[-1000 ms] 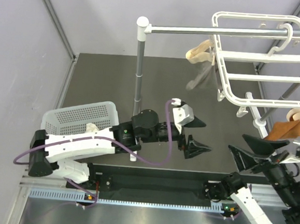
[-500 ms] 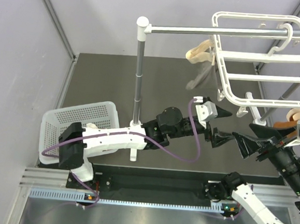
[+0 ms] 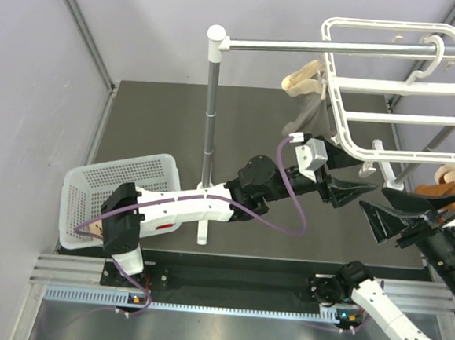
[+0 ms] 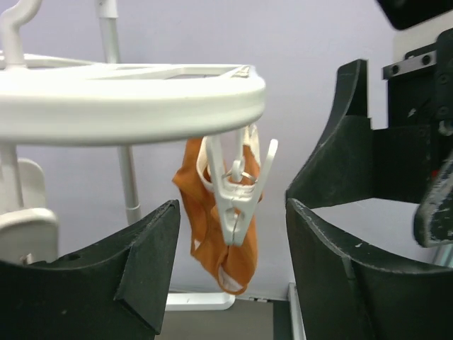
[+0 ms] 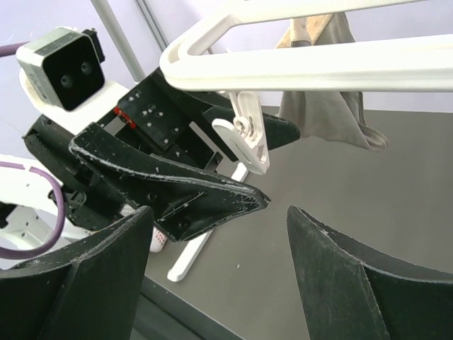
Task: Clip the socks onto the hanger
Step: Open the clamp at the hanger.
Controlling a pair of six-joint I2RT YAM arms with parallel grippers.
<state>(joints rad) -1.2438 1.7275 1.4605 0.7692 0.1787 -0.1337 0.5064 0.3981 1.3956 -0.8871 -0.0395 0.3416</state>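
Your left jaws stand well apart with nothing in them, and the clip peg [image 4: 233, 191] hangs in the gap just beyond their tips, under the hanger [image 4: 127, 106] rim that crosses above them. Your right jaws are likewise spread wide and empty, facing the same peg from the other side, with the left jaws just below and ahead of them. As I read it, the step is to pinch this peg open, so bring the left jaws forward level and close them on the peg's upper wings, not on its biting end. The peg dangles on a ring and will likely swing away if you nudge it from one side. Neither arm carries a sock, so one has to be fetched before the peg can be used. Behind the peg from the left jaws hangs an orange sock [image 4: 205, 244], already clipped; a grey sock [image 5: 325, 106] hangs farther along the frame from the right jaws. Below the jaws lies the dark surface [image 3: 160, 125], with a white basket [image 3: 92, 183] back by the left arm's base, the grey stand pole [image 3: 211, 121] and pale lilac walls beyond.
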